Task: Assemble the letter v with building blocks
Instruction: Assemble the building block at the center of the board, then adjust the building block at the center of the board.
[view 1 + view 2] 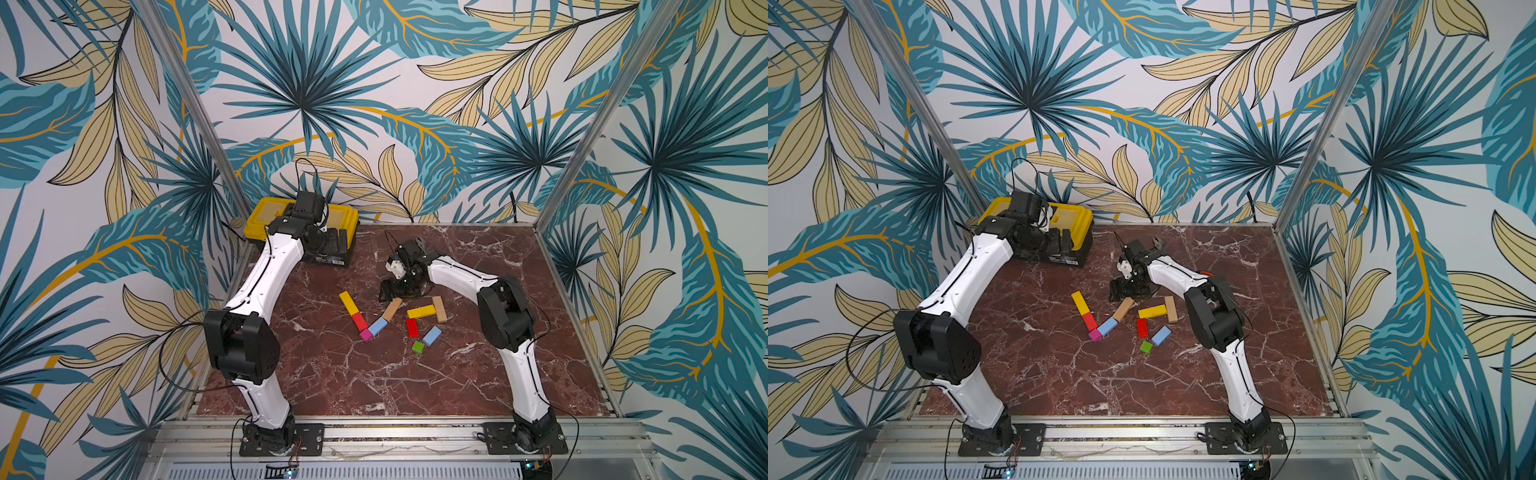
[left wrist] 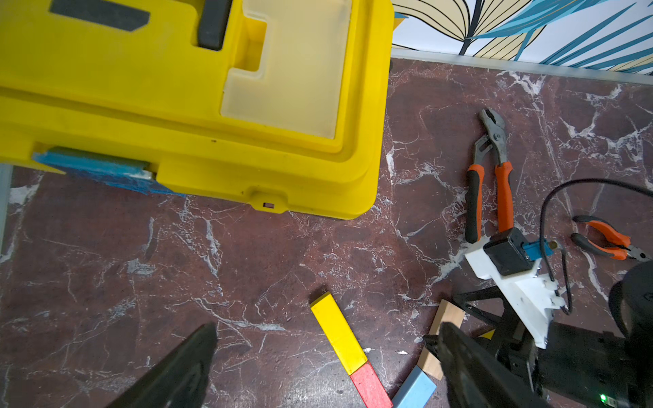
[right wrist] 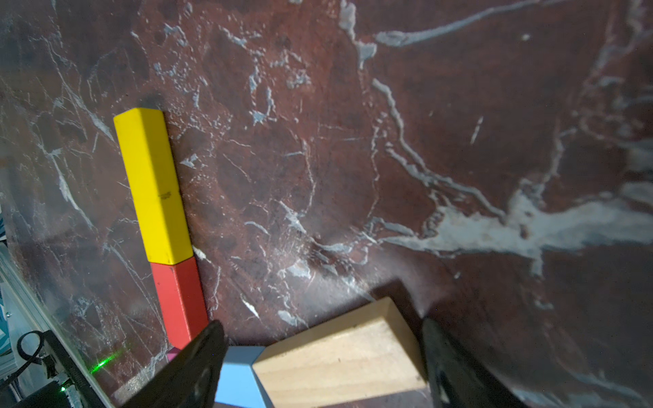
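Where right gripper point(image 3: 321, 322) straddles bar point(image 3: 339, 360), bare tabletop point(image 3: 353, 141)

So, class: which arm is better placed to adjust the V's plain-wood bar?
Right. The right gripper hangs open astride the plain-wood bar, a finger on each side; the left gripper, also open, sits back by the yellow toolbox, farther from that bar.

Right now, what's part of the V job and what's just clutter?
Job: V of yellow bar, red block, magenta cube, blue block, wood bar; five spare blocks.
Clutter: toolbox, big pliers, small pliers.
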Controlling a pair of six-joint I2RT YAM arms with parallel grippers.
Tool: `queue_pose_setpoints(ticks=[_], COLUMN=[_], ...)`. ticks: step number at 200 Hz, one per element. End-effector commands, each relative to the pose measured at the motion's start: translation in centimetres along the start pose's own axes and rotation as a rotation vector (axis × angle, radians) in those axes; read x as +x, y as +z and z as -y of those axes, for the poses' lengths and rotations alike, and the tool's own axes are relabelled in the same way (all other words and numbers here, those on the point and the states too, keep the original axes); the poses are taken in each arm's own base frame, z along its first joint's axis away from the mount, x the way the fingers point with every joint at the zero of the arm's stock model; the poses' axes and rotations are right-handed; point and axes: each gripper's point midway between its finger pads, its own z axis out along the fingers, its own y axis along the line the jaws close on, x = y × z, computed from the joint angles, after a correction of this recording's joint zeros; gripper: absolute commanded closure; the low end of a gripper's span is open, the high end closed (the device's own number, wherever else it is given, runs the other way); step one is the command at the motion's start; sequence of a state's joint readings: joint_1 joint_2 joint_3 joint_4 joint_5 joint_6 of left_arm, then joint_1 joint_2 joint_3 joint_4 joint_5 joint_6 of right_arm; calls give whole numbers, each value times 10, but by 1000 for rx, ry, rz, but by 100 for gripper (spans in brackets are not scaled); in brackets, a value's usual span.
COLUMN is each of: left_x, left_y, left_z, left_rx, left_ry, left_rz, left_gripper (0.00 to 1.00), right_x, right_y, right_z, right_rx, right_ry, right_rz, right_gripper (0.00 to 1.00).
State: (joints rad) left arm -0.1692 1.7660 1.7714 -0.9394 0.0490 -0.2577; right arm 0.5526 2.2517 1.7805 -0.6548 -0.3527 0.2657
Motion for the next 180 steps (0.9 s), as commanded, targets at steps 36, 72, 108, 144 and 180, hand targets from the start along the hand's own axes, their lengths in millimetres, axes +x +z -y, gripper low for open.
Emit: queue_pose_setpoints(ticks=[36, 72, 108, 144, 180], left_x=[-4, -4, -6, -8, -9], left_y=[-12, -13, -18, -22, -29], left_z=[0, 0, -1, -2, -4], left_rx=[13, 15, 9, 3, -5], left_ry=[7, 6, 6, 8, 3], left_rz=[29, 30, 43, 56, 70], left_gripper=[1, 1, 1, 1, 1], right_x=[10, 11, -2, 2, 30], right_y=[-8, -12, -39, -70, -61], right_z=[-3, -1, 2, -10, -32], right_rx=[3, 17, 99, 278, 414], right_ry=[26, 24, -17, -192, -377], right_rz=[1, 14, 82, 109, 38], right_gripper=[12, 12, 12, 9, 8])
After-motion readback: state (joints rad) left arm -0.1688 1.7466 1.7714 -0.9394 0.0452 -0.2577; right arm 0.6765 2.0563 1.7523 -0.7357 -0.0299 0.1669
